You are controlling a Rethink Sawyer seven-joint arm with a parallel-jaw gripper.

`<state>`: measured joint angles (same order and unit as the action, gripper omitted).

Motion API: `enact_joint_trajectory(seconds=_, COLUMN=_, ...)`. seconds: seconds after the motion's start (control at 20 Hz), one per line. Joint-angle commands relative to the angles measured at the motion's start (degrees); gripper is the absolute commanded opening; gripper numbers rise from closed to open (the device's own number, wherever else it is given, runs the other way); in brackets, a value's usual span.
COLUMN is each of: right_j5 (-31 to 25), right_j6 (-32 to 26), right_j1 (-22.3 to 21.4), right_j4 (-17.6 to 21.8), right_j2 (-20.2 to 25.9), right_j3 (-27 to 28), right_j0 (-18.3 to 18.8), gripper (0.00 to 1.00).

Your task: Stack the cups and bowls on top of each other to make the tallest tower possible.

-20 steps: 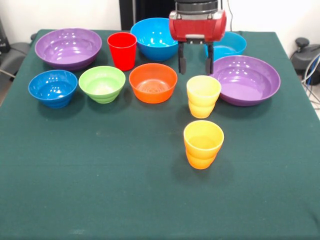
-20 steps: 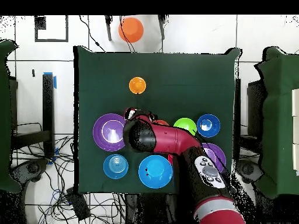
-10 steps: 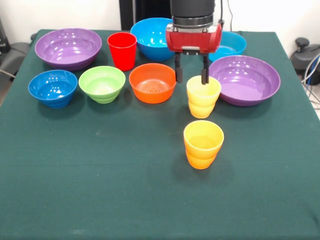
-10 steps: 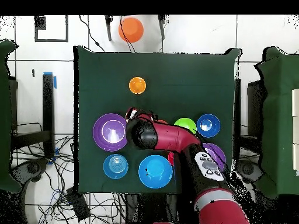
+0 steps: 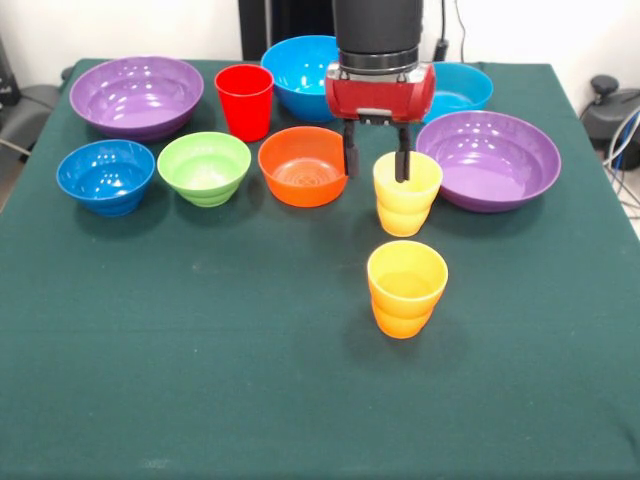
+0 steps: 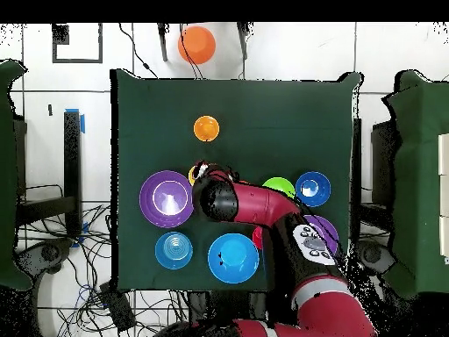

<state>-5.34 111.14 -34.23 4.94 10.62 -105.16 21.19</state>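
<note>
Green cloth covers the table (image 5: 200, 380), and every cup and bowl sits on it singly; no tower has begun.

Take the yellow cup (image 5: 407, 195) as landmark. It stands upright, mouth up. The gripper (image 5: 375, 163) hangs over its rim with the fingers spread: one finger dips just inside the mouth, the other hangs outside the wall on the side of the orange bowl (image 5: 306, 165). That straddle suggests a pinch on the cup wall, a sensible hold for a thin tumbler too wide to span whole. Nothing is clamped yet.

The orange cup (image 5: 407, 288) stands alone in front of the yellow cup, apart from it. A purple bowl (image 5: 490, 158) lies just beside the yellow cup on the other side from the orange bowl, with the cyan bowl (image 5: 460, 88) behind it. Beyond the orange bowl come the green bowl (image 5: 204, 167) and the dark blue bowl (image 5: 105, 175). Behind that row sit the red cup (image 5: 244, 100), the large blue bowl (image 5: 305, 75) and the second purple bowl (image 5: 136, 95).

From overhead the arm (image 6: 254, 206) covers the yellow cup almost wholly.

All bowls rest mouth up, so a broad base would likely need one turned over first.
</note>
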Motion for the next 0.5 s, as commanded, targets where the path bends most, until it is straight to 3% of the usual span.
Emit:
enact_joint_trajectory(seconds=0.05, right_j5=2.8, right_j6=4.8, right_j1=1.5, right_j4=2.4, right_j2=-0.8, right_j3=3.9, right_j0=-2.4, gripper=1.00)
enact_joint_trajectory(seconds=0.5, right_j5=0.8, right_j6=2.9, right_j1=3.0, right_j4=2.8, right_j2=-1.8, right_j3=7.4, right_j0=-3.2, gripper=1.00)
